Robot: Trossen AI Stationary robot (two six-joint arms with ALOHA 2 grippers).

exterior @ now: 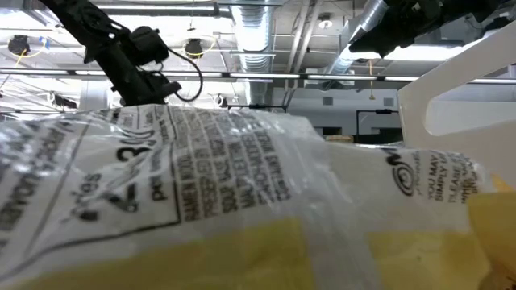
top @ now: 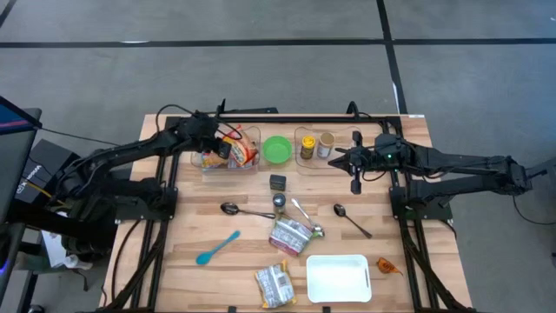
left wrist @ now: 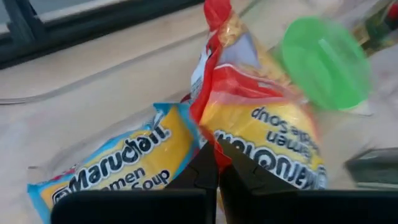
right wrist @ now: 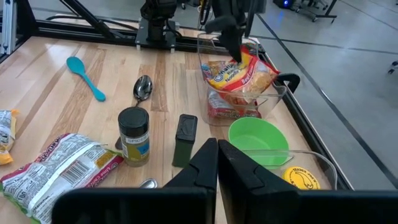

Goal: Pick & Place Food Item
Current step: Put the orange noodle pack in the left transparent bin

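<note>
Left gripper (top: 228, 146) is seen with its fingers pinched together on the crimped edge of a ramen packet (left wrist: 261, 134), held over the clear bin (top: 252, 139) at the far left of the table (top: 217, 269); in the right wrist view the packet (right wrist: 239, 71) hangs tilted from the fingers, above the bin rim. A second ramen packet (left wrist: 118, 165) lies in the bin just beside the first. Right gripper (top: 354, 186) is closed on nothing and held near the jars at the far right. The packet is judged light, its noodle block rigid but brittle, the film wrapper slick and crinkly. A hold on the sealed seam is considered adequate for so light a load, though swing and slip at the film are likely; squeezing across the block would risk breakage. The white tray (top: 339, 278) at the near edge is noted as a possible destination, unconfirmed
</note>
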